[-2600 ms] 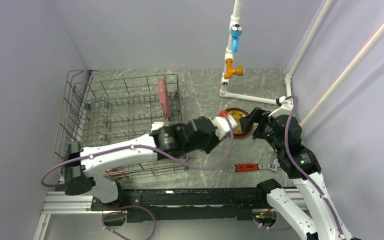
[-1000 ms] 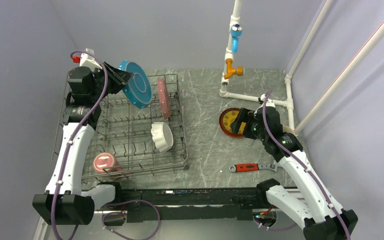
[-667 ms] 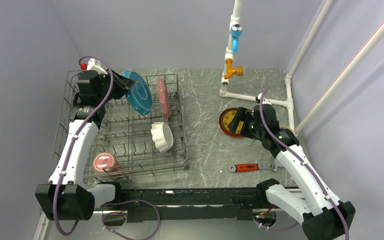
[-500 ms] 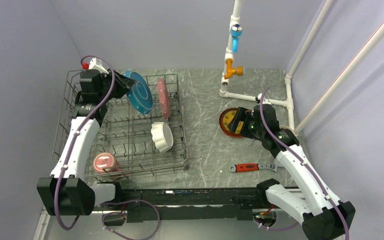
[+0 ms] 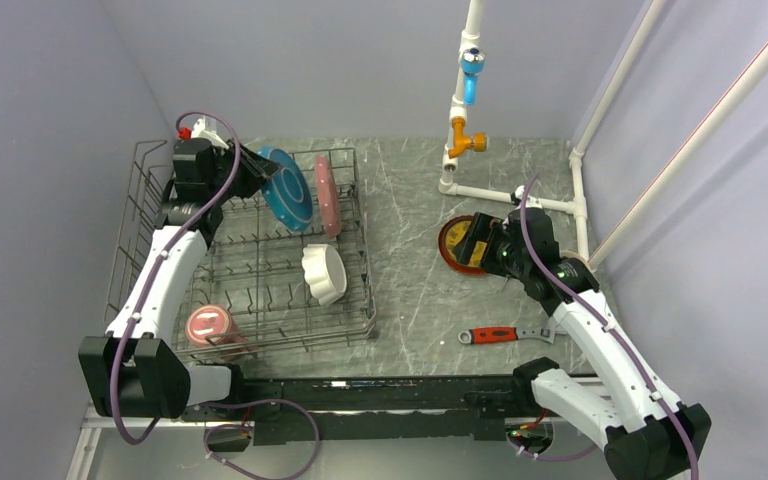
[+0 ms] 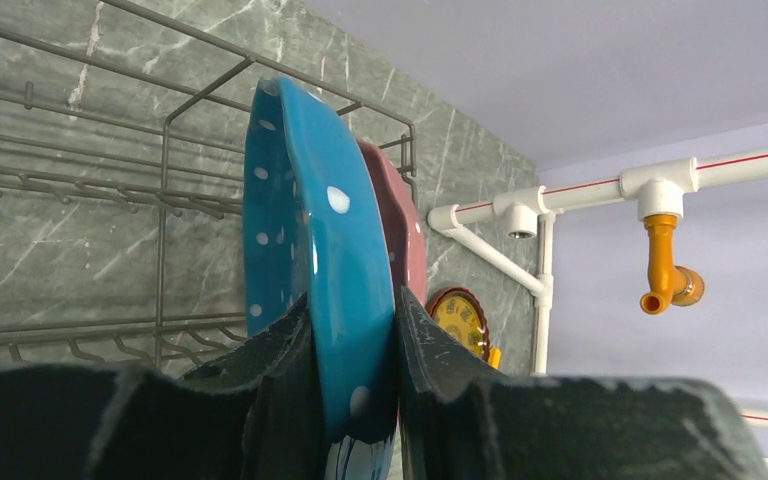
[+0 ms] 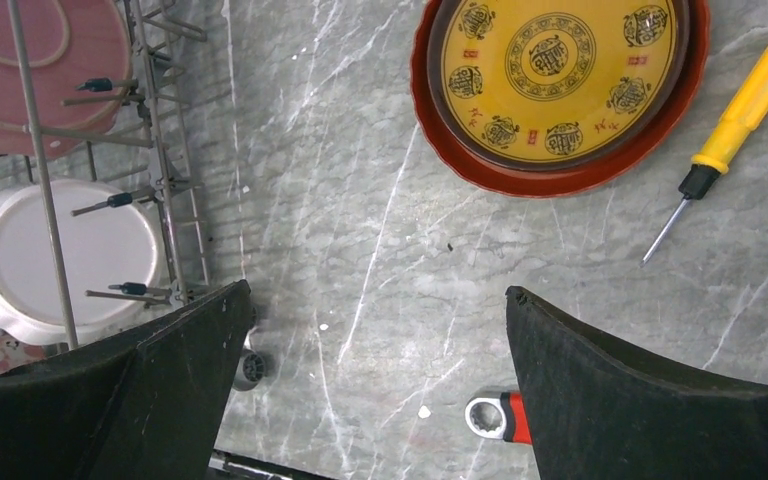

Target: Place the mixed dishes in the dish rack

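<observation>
Over the far left of the table (image 5: 415, 290), top view: the left gripper (image 5: 257, 172) is closed on the rim of the blue plate (image 5: 288, 190). It holds the plate on edge, tilted, above the back of the dish rack (image 5: 260, 338) and just left of the pink scalloped plate (image 5: 327, 195), which stands upright in the rack. Can't tell whether the blue plate's lower edge sits btwn the tines. The white scalloped bowl (image 5: 324, 273) is on its side mid-rack. The pink mug (image 5: 208, 325) is at the near left corner. On the right, the right gripper (image 5: 472, 243) hangs over the red-brown plate (image 5: 451, 243), which lies flat on the table outside the rack. A red-handled wrench (image 5: 500, 334) lies nearer the bases.

Left wrist view: both fingers press on opposite faces of the blue plate, which has white dots. The pink plate is right behind it, and the red-brown plate is small in the bkgd.

Right wrist view: jaws spread wide w/ nothing btwn them, only the table and the wrench's ring end below. The red-brown plate w/ its yellow patterned centre lies ahead, and a yellow screwdriver (image 7: 740, 110) is beside it, apart from it. The bowl shows through the rack wires at left.
</observation>
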`<state>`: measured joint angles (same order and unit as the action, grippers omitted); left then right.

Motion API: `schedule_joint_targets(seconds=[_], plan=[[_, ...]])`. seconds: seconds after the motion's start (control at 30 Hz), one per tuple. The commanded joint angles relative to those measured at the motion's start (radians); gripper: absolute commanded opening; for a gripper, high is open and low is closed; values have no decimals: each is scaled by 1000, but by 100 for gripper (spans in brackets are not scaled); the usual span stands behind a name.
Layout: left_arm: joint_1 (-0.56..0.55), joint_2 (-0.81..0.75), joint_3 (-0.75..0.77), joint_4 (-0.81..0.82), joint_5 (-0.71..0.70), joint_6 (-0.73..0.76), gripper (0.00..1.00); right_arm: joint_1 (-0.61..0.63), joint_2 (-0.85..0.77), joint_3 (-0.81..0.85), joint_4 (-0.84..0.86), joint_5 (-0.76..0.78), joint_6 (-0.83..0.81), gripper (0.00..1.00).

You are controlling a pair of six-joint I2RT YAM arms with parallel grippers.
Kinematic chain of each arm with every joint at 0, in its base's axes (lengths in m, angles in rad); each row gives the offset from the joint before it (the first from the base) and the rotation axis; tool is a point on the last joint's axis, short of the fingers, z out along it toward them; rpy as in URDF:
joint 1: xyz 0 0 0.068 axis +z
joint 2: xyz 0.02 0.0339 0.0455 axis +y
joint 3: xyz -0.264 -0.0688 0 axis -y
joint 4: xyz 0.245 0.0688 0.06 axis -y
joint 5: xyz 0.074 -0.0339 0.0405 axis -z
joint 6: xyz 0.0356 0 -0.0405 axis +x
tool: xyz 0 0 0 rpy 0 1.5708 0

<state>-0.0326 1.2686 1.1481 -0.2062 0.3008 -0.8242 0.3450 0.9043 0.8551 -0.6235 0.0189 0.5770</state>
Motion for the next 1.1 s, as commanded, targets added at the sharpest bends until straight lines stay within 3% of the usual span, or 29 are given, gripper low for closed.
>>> schedule_joint_targets(seconds=[0.0,0.17,0.6,0.83,1.07], plan=[[-21,-57,28,130,-23,9,0,3,9,7,50,-17,-21,100],[-35,-77,25,84,-99,48,0,2,8,-5,60,-20,-27,100],[-71,-56,11,73,-103,42,0,3,10,-16,70,-19,-26,100],[-139,-42,6,81,-212,122,0,3,16,-13,70,-20,-25,100],[-162,22,40,47,-202,175,0,3,16,-12,61,-20,-26,100]])
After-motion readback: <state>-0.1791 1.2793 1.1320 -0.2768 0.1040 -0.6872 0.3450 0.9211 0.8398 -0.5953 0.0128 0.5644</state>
